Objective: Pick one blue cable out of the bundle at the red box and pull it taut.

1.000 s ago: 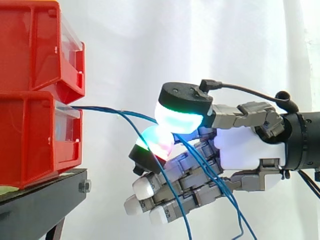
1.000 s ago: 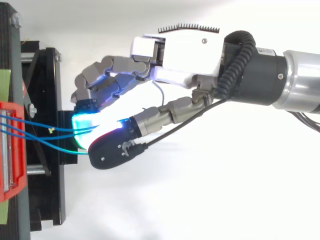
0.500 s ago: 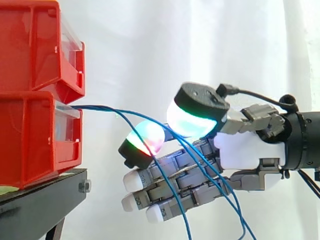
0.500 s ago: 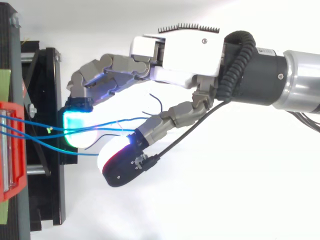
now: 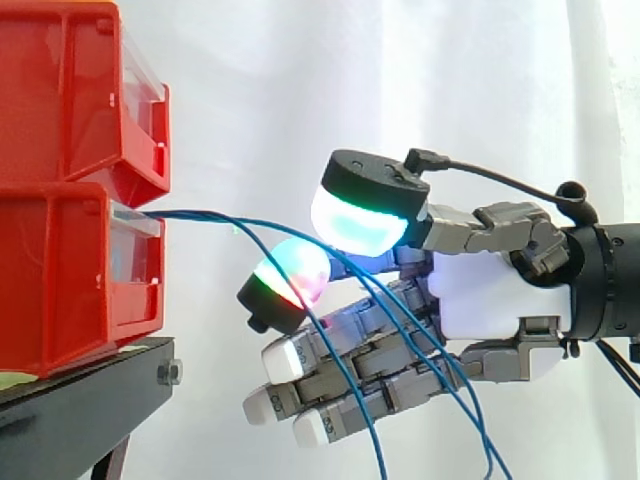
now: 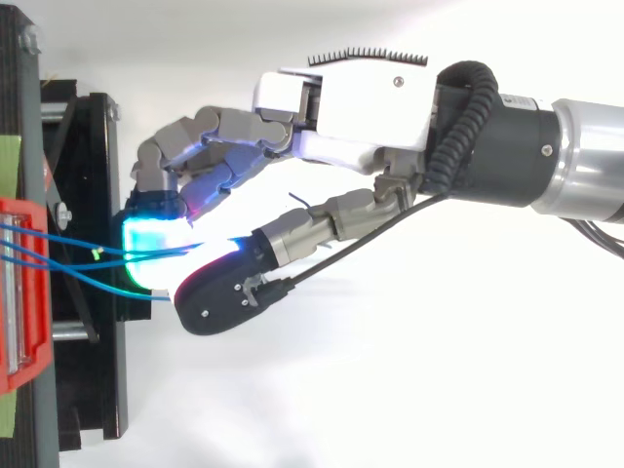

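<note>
The blue cables (image 5: 200,216) leave the front edge of the lower red box (image 5: 60,280), which sits at the lip of a black stand (image 5: 90,390) beneath a second red bin (image 5: 70,90). They cross open air to the hand (image 5: 490,300), which hangs apart from the box front. From there they slope down across it and drop slack past the view's lower edge. Whether the hand has closed on any strand cannot be told. There is free room above and below the hand, before the white curtain (image 5: 400,80).
</note>
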Controlling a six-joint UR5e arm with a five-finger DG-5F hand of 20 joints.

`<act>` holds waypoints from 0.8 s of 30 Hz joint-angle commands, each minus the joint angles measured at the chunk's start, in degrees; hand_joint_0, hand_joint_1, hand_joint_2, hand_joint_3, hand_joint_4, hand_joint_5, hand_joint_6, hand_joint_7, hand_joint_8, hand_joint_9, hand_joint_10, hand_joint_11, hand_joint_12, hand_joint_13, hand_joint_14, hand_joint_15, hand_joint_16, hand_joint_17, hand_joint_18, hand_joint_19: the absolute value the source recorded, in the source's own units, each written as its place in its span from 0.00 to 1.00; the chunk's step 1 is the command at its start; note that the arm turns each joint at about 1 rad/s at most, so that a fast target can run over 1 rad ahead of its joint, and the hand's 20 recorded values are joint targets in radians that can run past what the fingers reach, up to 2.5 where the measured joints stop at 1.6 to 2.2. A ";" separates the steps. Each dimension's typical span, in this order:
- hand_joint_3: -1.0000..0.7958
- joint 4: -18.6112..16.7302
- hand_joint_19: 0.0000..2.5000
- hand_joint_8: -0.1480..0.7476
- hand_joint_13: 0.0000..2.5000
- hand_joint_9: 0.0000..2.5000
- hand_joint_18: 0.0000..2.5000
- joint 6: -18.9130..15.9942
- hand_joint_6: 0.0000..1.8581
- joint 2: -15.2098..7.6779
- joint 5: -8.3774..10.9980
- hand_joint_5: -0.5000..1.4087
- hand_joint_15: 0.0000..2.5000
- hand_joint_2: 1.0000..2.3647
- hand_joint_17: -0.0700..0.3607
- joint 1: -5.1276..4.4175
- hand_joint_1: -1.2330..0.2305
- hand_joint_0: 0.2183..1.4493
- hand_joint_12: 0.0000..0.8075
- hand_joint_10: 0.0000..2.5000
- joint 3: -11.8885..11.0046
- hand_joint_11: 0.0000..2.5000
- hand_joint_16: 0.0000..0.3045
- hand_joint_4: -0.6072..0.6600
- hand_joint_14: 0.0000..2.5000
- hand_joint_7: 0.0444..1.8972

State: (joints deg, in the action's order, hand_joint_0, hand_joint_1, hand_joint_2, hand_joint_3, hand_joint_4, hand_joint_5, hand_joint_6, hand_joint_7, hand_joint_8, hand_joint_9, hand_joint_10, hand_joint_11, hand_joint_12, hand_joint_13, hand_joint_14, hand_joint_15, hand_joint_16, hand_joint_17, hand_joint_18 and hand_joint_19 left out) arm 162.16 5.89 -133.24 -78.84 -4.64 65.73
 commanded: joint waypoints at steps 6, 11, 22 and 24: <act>0.38 0.00 0.09 0.51 0.15 0.33 0.14 0.09 0.42 0.00 0.00 0.21 0.05 0.01 0.43 -0.02 0.40 0.30 0.43 0.00 0.02 0.15 0.17 0.56 0.00 0.52; 0.36 0.00 0.09 0.51 0.15 0.33 0.14 0.18 0.42 0.00 0.00 0.21 0.05 0.01 0.43 -0.02 0.45 0.29 0.44 0.00 -0.07 0.15 0.17 0.56 0.00 0.50; 0.38 0.00 0.09 0.52 0.15 0.34 0.14 0.00 0.42 0.00 0.00 0.21 0.05 0.01 0.43 -0.11 0.43 0.30 0.43 0.00 -0.07 0.16 0.17 0.56 0.00 0.54; 0.41 0.00 0.09 0.55 0.16 0.35 0.16 0.00 0.43 0.00 0.00 0.21 0.06 0.01 0.43 -0.11 0.41 0.30 0.44 0.00 0.02 0.18 0.17 0.58 0.00 0.53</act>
State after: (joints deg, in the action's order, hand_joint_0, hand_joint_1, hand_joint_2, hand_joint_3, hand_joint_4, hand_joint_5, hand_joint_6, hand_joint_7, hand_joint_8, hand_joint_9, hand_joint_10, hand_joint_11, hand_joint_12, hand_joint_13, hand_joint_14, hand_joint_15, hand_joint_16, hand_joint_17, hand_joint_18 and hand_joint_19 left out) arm 162.16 5.92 -133.24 -78.84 -4.74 65.72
